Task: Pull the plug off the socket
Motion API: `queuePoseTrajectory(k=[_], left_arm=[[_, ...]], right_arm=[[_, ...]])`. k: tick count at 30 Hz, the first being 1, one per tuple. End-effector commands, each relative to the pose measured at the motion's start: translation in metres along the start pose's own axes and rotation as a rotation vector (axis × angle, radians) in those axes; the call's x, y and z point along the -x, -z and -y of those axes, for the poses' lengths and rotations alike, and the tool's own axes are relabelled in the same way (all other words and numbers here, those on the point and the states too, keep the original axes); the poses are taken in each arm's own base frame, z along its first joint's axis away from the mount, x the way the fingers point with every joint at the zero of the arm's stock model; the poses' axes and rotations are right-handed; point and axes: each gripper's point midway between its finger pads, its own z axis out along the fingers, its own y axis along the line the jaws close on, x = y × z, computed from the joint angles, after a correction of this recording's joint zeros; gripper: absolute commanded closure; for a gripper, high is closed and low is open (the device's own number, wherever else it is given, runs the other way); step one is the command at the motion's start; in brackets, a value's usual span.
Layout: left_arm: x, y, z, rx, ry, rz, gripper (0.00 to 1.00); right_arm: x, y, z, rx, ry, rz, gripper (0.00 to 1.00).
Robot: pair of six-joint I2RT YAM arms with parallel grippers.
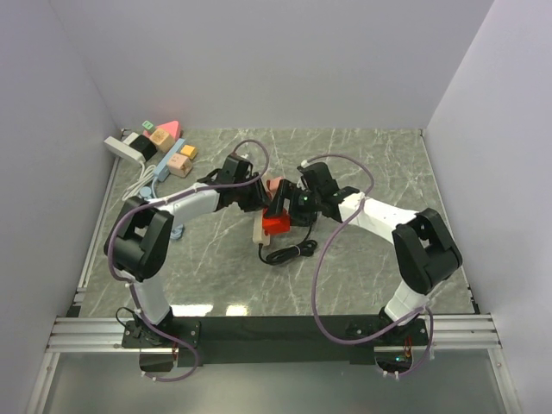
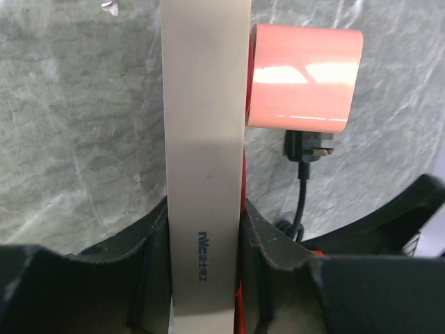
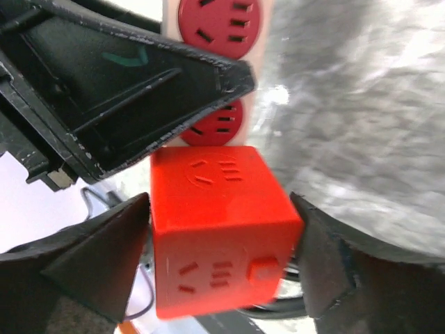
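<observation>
The socket is a long white power strip with round red outlets; my left gripper is shut on its sides, and shows in the top view too. A red cube plug sits against the strip's outlet face. My right gripper straddles this cube, with a finger closing in on each side. A pink block lies beside the strip's far part, with a black plug and cord at its near face.
A black cable coils on the marble table just in front of the strip. At the back left lie a second white power strip and coloured blocks. White walls enclose the table on three sides.
</observation>
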Motion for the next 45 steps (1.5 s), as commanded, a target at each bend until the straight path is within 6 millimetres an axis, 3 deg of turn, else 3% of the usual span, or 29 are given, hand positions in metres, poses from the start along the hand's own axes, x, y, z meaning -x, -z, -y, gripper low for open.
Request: queuePoseTrajectory(k=[1,3,6,7,8,10,11,16,19,20,21,24,30,33,38,39,45], left_arm=[[0.04,0.035,0.057,-0.184,0.013,0.14,1.0],[0.041,0.036,0.058,-0.187,0.019,0.151,0.99],[0.044,0.037,0.055,-0.187,0.031,0.164,0.99],[0.045,0.037,0.053,-0.19,0.033,0.166,0.99],[0.045,0.036,0.05,-0.185,0.034,0.164,0.99],[0.046,0.034,0.038,-0.161,0.024,0.165,0.99],[0.045,0.032,0.031,-0.146,0.02,0.165,0.99],[0.035,0.023,-0.029,-0.013,-0.009,0.151,0.99],[0.029,0.02,-0.05,0.05,-0.042,0.13,0.99],[0.027,0.018,-0.055,0.067,-0.053,0.121,0.99],[0.029,0.017,-0.056,0.077,-0.063,0.116,0.99],[0.032,0.017,-0.058,0.099,-0.083,0.11,0.99],[0.046,0.023,-0.038,0.052,-0.085,0.13,0.99],[0.054,0.033,-0.02,-0.003,-0.092,0.146,1.0],[0.057,0.053,0.012,-0.121,-0.128,0.14,0.99],[0.054,0.055,0.015,-0.141,-0.134,0.127,0.99],[0.027,0.055,0.014,-0.208,-0.161,0.038,0.99]], right_arm=[[-0.003,-0.006,-0.019,0.077,-0.022,-0.024,0.16],[-0.006,-0.012,-0.023,0.095,-0.037,-0.048,0.24],[-0.009,-0.014,-0.026,0.123,-0.053,-0.061,0.47],[-0.01,-0.013,-0.026,0.124,-0.053,-0.063,0.67],[-0.009,-0.011,-0.025,0.122,-0.051,-0.06,0.78],[-0.009,-0.004,-0.025,0.124,-0.049,-0.064,0.97],[-0.006,0.001,-0.025,0.124,-0.043,-0.059,1.0],[0.033,0.05,-0.006,0.128,-0.071,0.046,1.0],[0.048,0.069,0.013,0.06,-0.051,0.046,1.0],[0.063,0.071,0.019,0.008,-0.008,0.078,1.0],[0.055,0.073,0.029,-0.047,-0.019,0.029,1.0],[0.058,0.077,0.039,-0.133,0.028,-0.015,1.0],[0.07,0.097,0.04,-0.185,0.064,0.076,1.0],[0.094,0.114,0.071,-0.309,-0.027,0.208,1.0],[0.145,0.148,0.165,-0.696,-0.26,0.397,1.0],[0.154,0.158,0.184,-0.732,-0.323,0.423,1.0],[0.219,0.177,0.246,-0.777,-0.595,0.635,1.0]])
